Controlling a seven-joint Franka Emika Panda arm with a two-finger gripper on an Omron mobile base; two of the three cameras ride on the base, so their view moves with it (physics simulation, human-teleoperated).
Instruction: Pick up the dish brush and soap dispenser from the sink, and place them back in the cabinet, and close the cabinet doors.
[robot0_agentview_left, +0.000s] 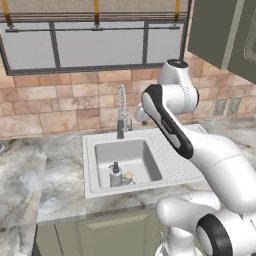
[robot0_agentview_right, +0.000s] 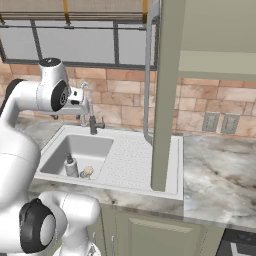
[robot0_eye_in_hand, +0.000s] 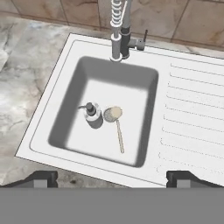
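The grey soap dispenser with its black pump stands upright in the basin of the white sink. The dish brush lies right beside it, tan head next to the bottle and pale handle pointing toward the basin's front wall. Both also show in the base views: soap dispenser, dish brush, low in the sink. My gripper hangs high above the basin, open, fingers spread wide with nothing between them. The olive cabinet is up right, one cabinet door swung open edge-on.
The chrome spring-neck faucet rises behind the basin. The open door and its bar handle hang over the ribbed drainboard. Marble counter surrounds the sink; wall outlets sit at right.
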